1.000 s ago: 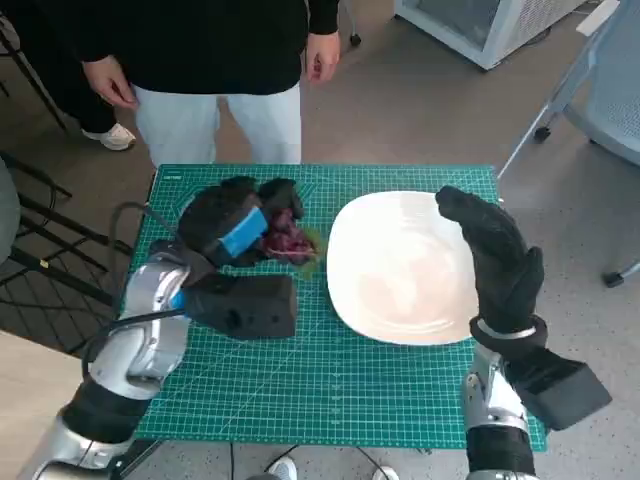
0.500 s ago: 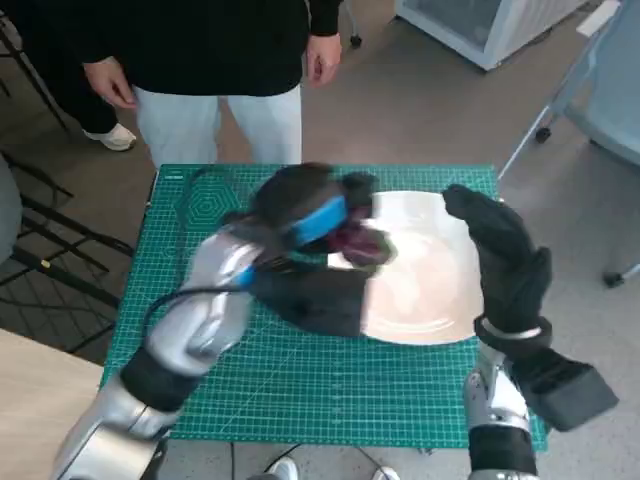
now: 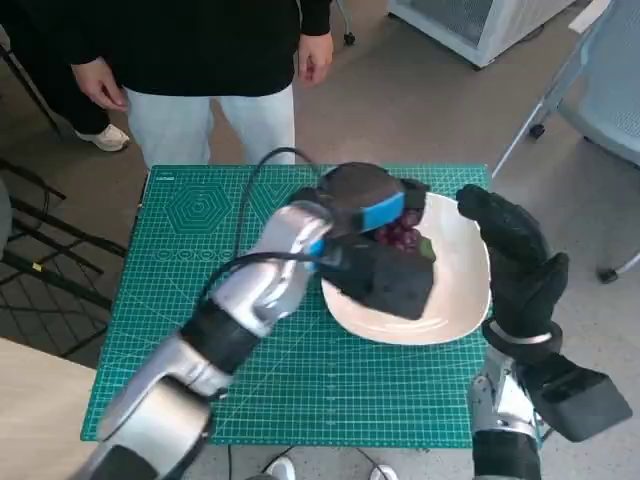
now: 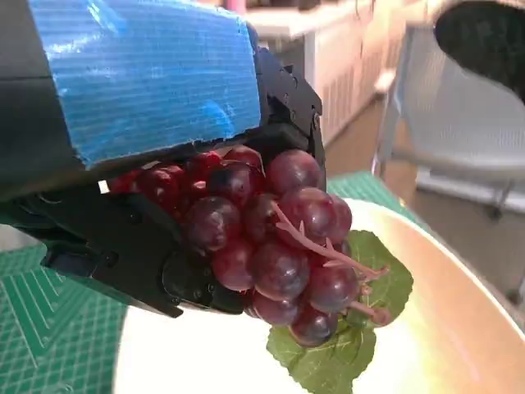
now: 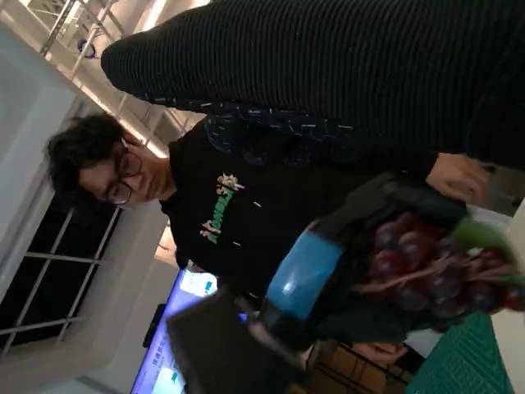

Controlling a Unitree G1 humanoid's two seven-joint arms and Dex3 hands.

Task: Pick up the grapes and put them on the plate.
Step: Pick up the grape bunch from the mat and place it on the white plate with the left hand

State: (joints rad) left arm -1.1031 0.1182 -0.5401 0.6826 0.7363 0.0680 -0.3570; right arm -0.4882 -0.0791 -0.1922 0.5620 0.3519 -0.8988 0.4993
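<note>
A bunch of dark red grapes [image 3: 404, 236] with green leaves hangs in my left hand [image 3: 366, 205], which grips it over the white plate [image 3: 455, 300]. In the left wrist view the grapes [image 4: 279, 242] fill the middle under the blue-taped back of the hand [image 4: 139, 123], with the plate [image 4: 459, 345] just below them. My right hand [image 3: 515, 265], in its black glove, stands upright at the plate's right rim and holds nothing. The right wrist view shows the grapes [image 5: 426, 267] in the left hand [image 5: 328, 271].
A green cutting mat [image 3: 190, 250] covers the small table. A person [image 3: 190, 50] in a black top and pale trousers stands at the far edge. A black cable [image 3: 250, 190] loops over the left forearm. A chair [image 3: 600, 90] stands at the right.
My left arm has swung right, carrying the grapes from the mat's left half to over the plate. The right hand stays by the plate's rim. The camera has shifted a little.
</note>
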